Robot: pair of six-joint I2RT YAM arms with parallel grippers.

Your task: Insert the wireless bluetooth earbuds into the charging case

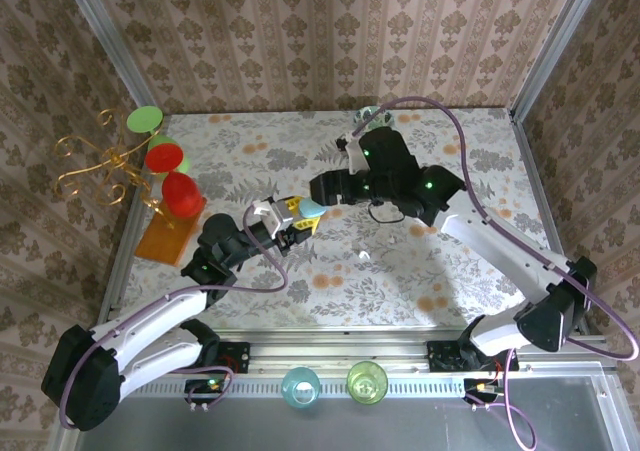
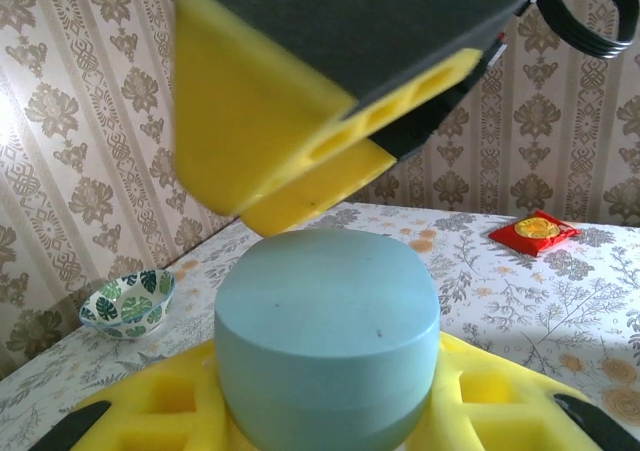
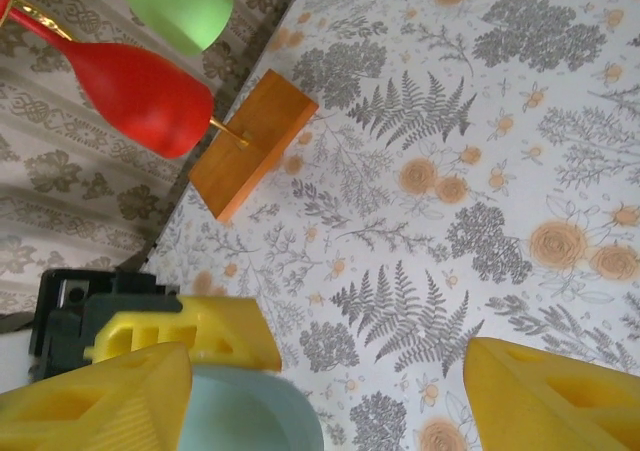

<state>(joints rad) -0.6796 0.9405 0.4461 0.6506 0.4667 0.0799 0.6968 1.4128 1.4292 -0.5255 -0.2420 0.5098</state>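
Huge and blurry at 12 o'clock in the left wrist cam is one yellow finger [image 2: 270, 131] of the right hand, hanging just over the pale-blue charging case [image 2: 330, 341]. Can't tell if it actually touches. The case is clamped in the left hand [image 1: 298, 219], with yellow pads hugging it at 3 and 9 o'clock and lifted off the table [image 1: 470, 161].

From the top cam the case [image 1: 310, 209] sits a bit toward 9 o'clock from the table's middle, right where the two arms meet. The right hand [image 3: 325, 401] has its fingers spread wide apart and isn't holding anything. In its own cam one finger is just beside the case [image 3: 250, 416] at 7 o'clock and the other is way over at 5 o'clock.

Earbud-wise, there's a tiny whitish speck [image 1: 362, 256] lying on the table at about 4 o'clock from the case, well apart from it. It looks like an earbud, but honestly it's too small to be sure.

Other stuff:
- A leaf-print bowl [image 2: 128, 303] is at the table's 12 o'clock edge.
- A red packet [image 2: 535, 231] lies flat on the table.
- A wooden block [image 1: 170, 233] is at 9 o'clock, carrying a gold stand with red and green bulbs [image 1: 180, 193].
- Two glass cups, one blue [image 1: 300, 386] and one green [image 1: 367, 381], are on the rail at 6 o'clock.
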